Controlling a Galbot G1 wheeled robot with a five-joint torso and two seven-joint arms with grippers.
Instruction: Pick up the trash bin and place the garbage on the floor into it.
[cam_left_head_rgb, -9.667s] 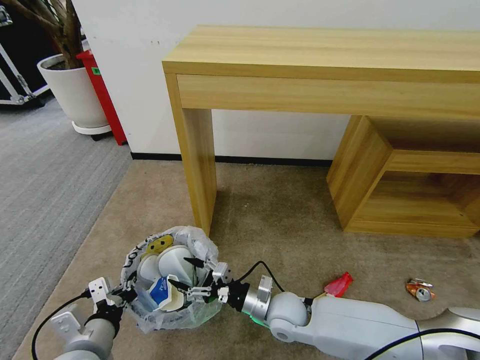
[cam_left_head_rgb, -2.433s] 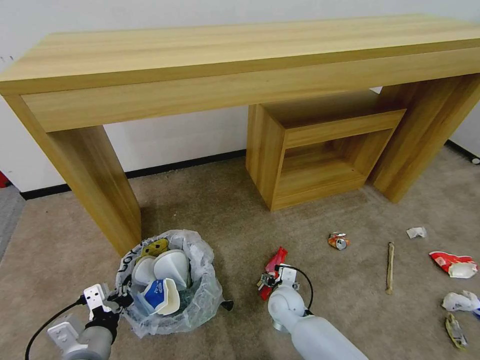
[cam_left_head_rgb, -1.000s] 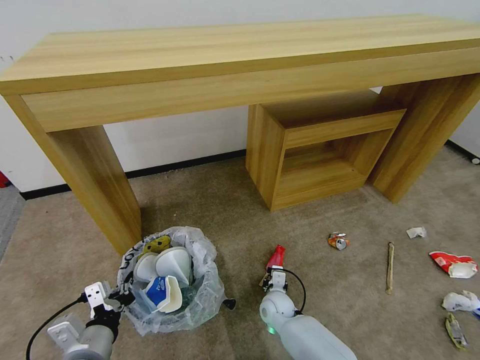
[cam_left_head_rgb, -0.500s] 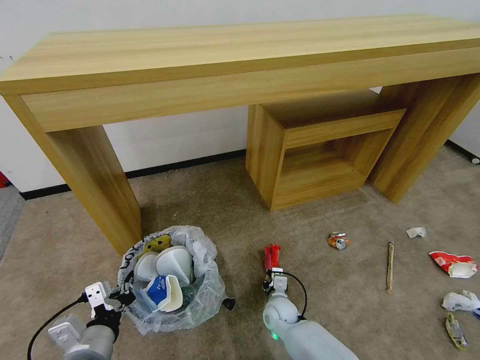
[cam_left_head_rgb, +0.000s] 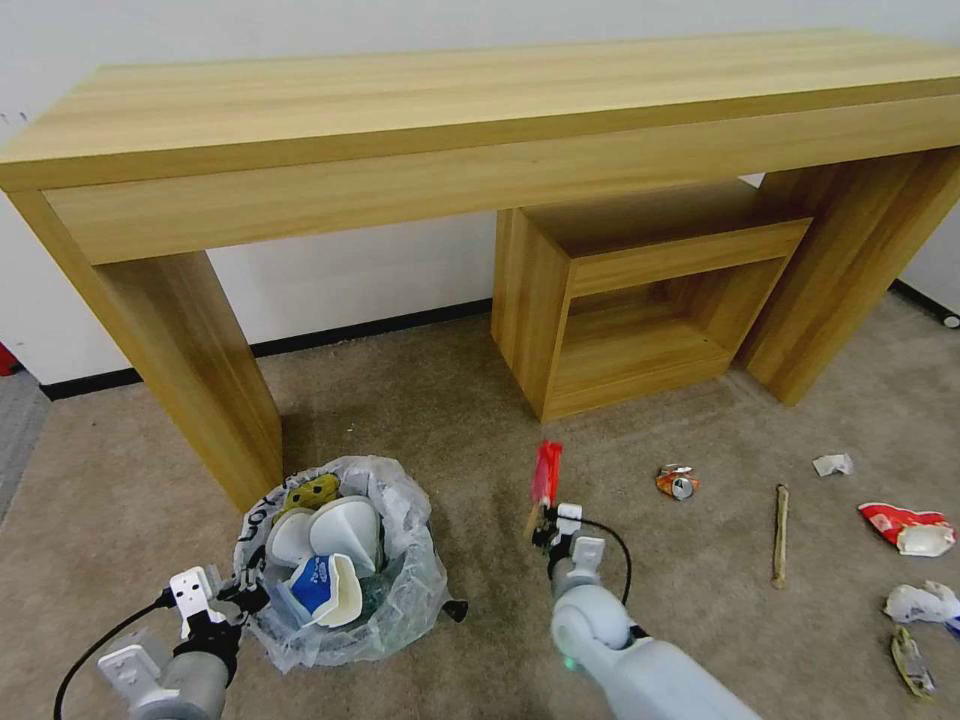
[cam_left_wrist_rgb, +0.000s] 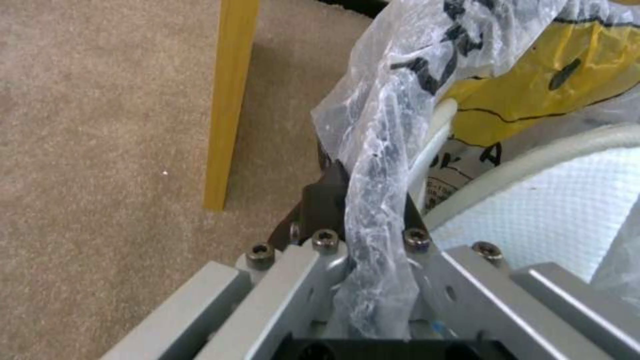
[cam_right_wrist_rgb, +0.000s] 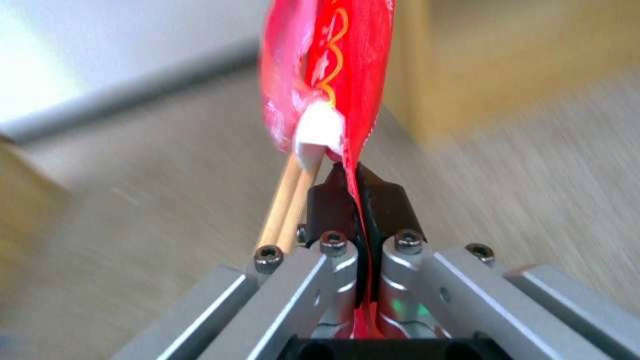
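- Beige carpeted floor (cam_left_head_rgb: 450, 420) is bounded by a wall and a long wooden desk (cam_left_head_rgb: 450, 110).
- The trash bin (cam_left_head_rgb: 345, 560) is held at its bag-lined rim by the left gripper (cam_left_head_rgb: 245, 597), jaws pinched on it.
- A red wrapper (cam_left_head_rgb: 546, 472), on the carpet seconds ago, has been raised clear by the right gripper (cam_left_head_rgb: 543, 523), jaws clamped on it; transfer to the bin is judged next.
- A crushed can (cam_left_head_rgb: 677, 482), a wooden stick (cam_left_head_rgb: 779, 535) and further litter are left near the right.
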